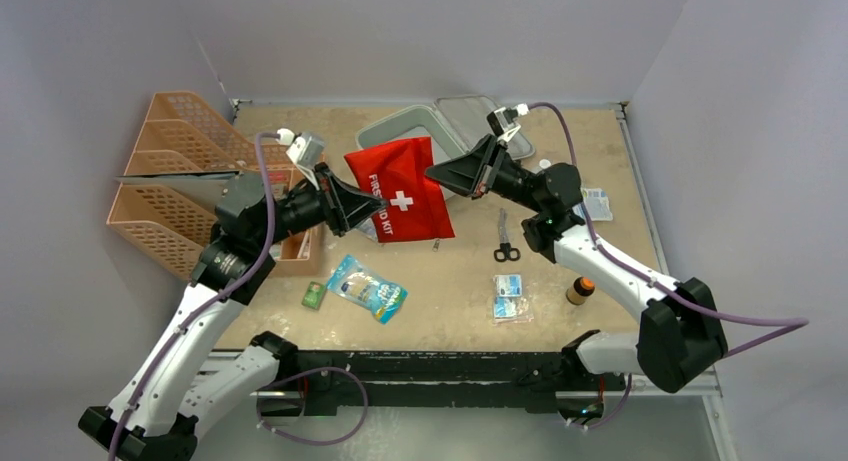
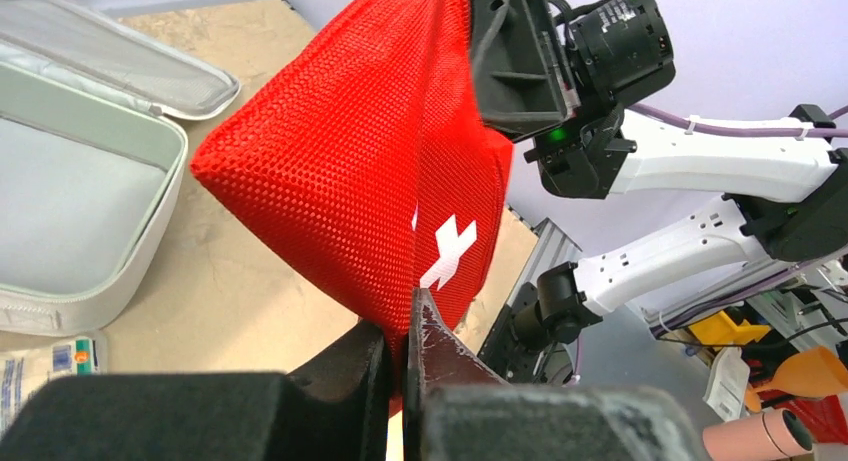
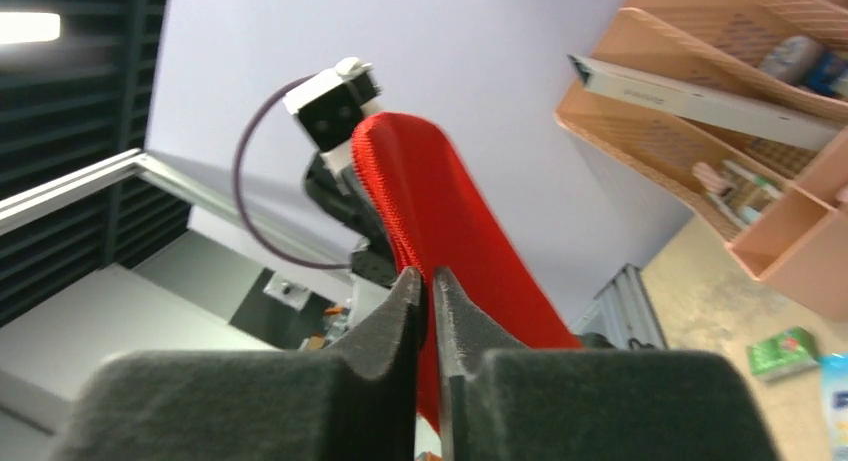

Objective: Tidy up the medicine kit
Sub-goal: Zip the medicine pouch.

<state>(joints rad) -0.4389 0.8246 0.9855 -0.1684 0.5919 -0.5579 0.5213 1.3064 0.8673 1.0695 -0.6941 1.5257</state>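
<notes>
Presently the left gripper (image 2: 405, 326) and right gripper (image 3: 428, 286) are each clamped on opposite edges of a red mesh first-aid pouch with a white cross (image 1: 405, 191), holding it off the table (image 1: 450, 271). Risk: an uneven pull could slip a thin mesh edge free and drop the pouch short. The pale grey-white rounded-square soft-shell medicine kit (image 1: 385, 131) lies at the table's far edge, lid (image 1: 478, 116) hinged open, visible interior bare.

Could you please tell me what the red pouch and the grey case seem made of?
The red pouch: matte woven mesh fabric, its honeycomb weave clearly visible. The medicine kit: likely fabric-covered soft shell, matte, with a stitched zip rim.
</notes>
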